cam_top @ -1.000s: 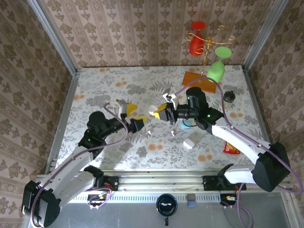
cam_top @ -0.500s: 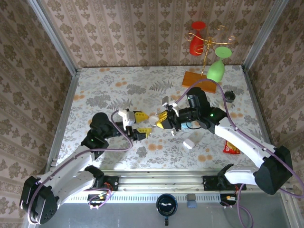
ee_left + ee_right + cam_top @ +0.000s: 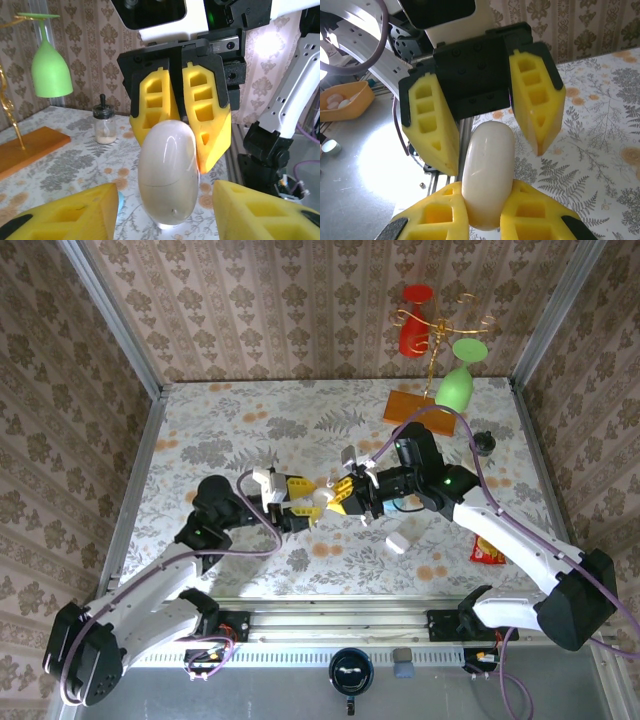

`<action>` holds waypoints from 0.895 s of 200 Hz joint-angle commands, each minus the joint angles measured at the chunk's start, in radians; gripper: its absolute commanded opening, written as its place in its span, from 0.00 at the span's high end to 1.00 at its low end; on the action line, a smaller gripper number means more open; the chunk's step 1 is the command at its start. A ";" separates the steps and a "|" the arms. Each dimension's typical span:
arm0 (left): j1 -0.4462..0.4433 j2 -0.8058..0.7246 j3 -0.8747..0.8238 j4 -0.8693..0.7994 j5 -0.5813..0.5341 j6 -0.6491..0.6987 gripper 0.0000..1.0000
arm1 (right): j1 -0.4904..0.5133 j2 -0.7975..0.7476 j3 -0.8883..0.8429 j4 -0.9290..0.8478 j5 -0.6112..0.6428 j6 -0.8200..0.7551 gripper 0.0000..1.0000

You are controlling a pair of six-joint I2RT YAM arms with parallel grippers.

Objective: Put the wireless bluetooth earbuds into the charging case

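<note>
I read no word or number: the white glossy oval plastic case (image 3: 166,172) looks blank, the flat red packet (image 3: 487,552) is too small.

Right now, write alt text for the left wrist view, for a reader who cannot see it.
A white oval case sits centre frame, gripped at its upper end by the right gripper. The left gripper is open, one finger on each side of the case, not touching it. Behind: a jar on the floral table and an upside-down green glass.
</note>
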 commanded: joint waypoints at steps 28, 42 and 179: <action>-0.007 0.033 0.030 0.119 0.065 -0.069 0.62 | 0.010 -0.004 0.041 0.001 -0.034 -0.012 1.00; -0.008 0.039 0.034 0.119 0.075 -0.072 0.66 | 0.011 -0.001 0.042 -0.002 -0.029 -0.013 1.00; -0.007 0.055 0.007 0.109 0.066 0.044 0.94 | -0.032 -0.044 -0.011 0.218 0.329 0.315 0.46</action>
